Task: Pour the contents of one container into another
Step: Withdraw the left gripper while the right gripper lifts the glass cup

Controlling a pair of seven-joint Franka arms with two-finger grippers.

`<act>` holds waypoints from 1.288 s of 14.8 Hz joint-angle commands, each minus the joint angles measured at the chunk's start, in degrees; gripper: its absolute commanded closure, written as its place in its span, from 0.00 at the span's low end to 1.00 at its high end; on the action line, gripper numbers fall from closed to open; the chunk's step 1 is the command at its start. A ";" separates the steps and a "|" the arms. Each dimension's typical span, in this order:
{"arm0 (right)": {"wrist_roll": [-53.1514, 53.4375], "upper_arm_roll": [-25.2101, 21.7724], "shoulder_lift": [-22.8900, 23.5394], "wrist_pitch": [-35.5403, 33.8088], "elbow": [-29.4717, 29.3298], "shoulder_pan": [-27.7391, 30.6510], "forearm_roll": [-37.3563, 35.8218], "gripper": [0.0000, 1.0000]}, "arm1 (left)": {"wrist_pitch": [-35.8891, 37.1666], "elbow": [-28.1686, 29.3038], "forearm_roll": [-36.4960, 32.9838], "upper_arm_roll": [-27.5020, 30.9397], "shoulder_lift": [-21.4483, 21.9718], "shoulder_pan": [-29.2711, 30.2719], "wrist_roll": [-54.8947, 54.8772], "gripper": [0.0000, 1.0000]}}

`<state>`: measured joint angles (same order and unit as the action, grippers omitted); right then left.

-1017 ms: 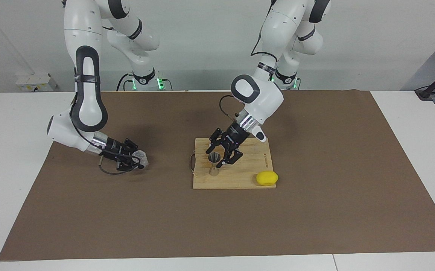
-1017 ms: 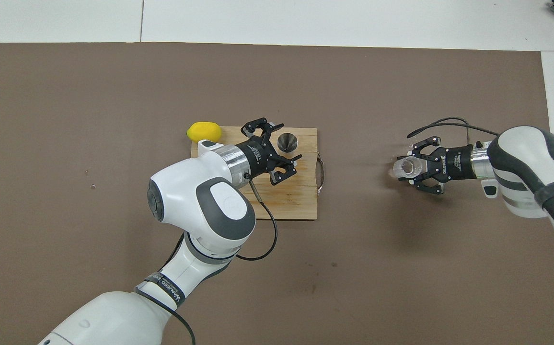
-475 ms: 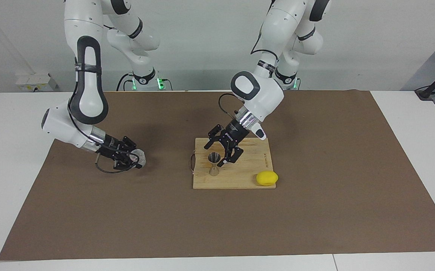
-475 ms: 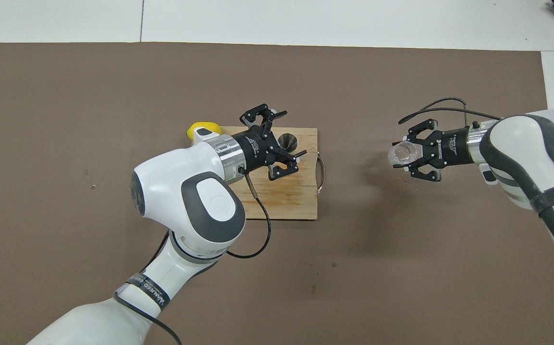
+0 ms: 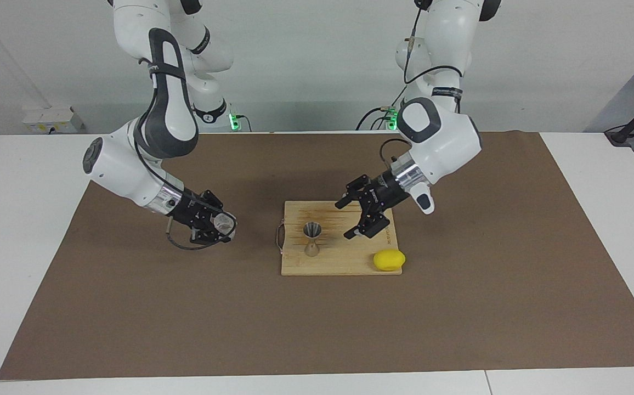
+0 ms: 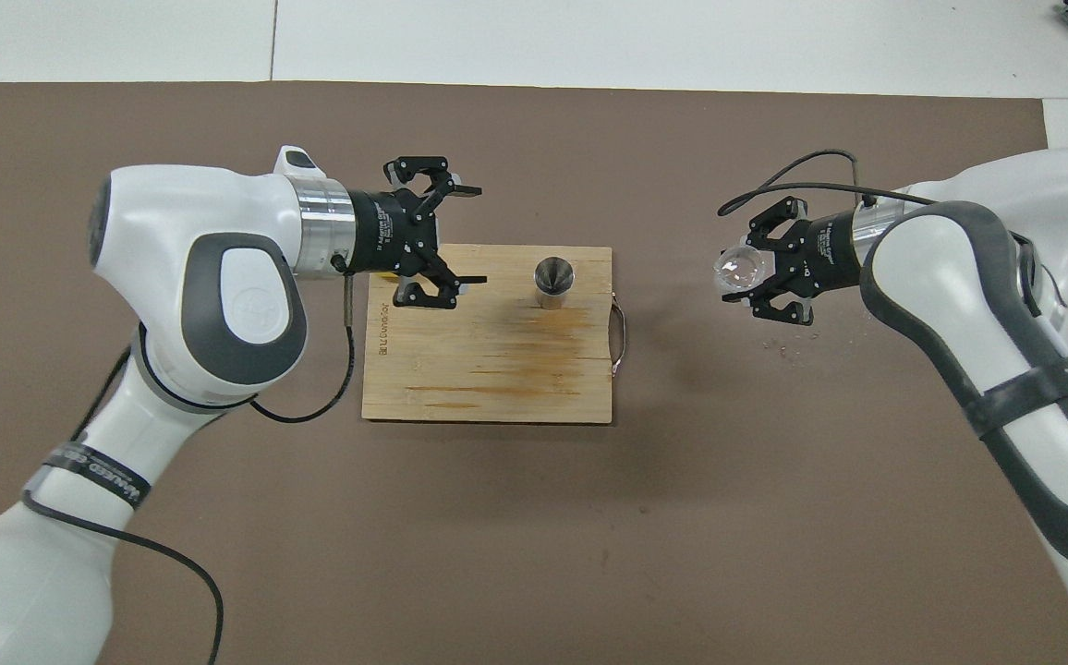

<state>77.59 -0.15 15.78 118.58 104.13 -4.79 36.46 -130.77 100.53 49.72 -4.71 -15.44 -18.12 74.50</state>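
On the cutting board (image 5: 344, 258), upright: jigger (image 5: 312, 239). Over the board, empty, fingers spread: left claw (image 5: 362, 218). Above the mat (image 5: 185, 307), clenched on glass cup (image 5: 222, 222): right claw (image 5: 219, 226).

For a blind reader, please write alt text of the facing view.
The right gripper holds a clear glass cup above the brown mat. The open left gripper hovers over a wooden board bearing an upright metal jigger and a lemon.

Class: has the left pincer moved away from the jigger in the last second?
Yes. The left pincer, open, has drawn back from the jigger toward the lemon end of the cutting board.
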 commanded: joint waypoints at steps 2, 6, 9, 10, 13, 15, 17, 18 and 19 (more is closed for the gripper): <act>7.55 0.06 1.17 0.87 -4.37 -3.46 -5.16 0.63 | 4.55 -2.35 -30.66 -0.47 0.41 0.72 -1.46 0.00; 14.15 0.15 3.02 0.96 -8.94 -6.63 -9.83 0.63 | 5.95 -1.91 -41.26 -0.12 0.59 3.61 -13.10 0.00; 16.70 0.15 3.73 0.96 -10.70 -9.35 -15.08 0.64 | 8.33 -1.83 -43.74 0.14 0.76 7.99 -32.86 0.00; 17.32 0.15 3.90 0.96 -11.05 -10.32 -17.37 0.64 | 9.21 -1.74 -43.74 0.23 1.11 9.23 -39.63 0.00; 18.29 0.15 4.43 0.96 -12.37 -11.91 -20.72 0.66 | 10.88 -2.61 -43.92 0.93 1.29 14.06 -53.81 0.00; 18.29 0.32 5.57 0.60 -14.21 -12.26 -21.87 0.67 | 13.59 -4.37 -45.31 0.93 1.73 16.96 -64.25 0.00; 18.64 0.23 6.80 -0.27 -16.06 -14.10 -22.40 0.67 | 17.46 -5.34 -46.29 0.93 3.39 18.46 -74.55 0.00; 18.99 0.23 7.67 -0.97 -17.46 -14.11 -22.40 0.67 | 19.39 -5.25 -46.46 0.93 4.71 18.90 -75.98 0.00; 19.52 0.15 8.73 -1.76 -18.95 -14.28 -22.49 0.67 | 21.59 -5.17 -46.90 0.93 6.55 19.08 -76.61 0.00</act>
<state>95.03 0.08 21.29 119.03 90.29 -18.63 15.86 -113.84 95.17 4.80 -3.42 -12.57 0.53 1.05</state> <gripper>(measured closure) 0.489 0.000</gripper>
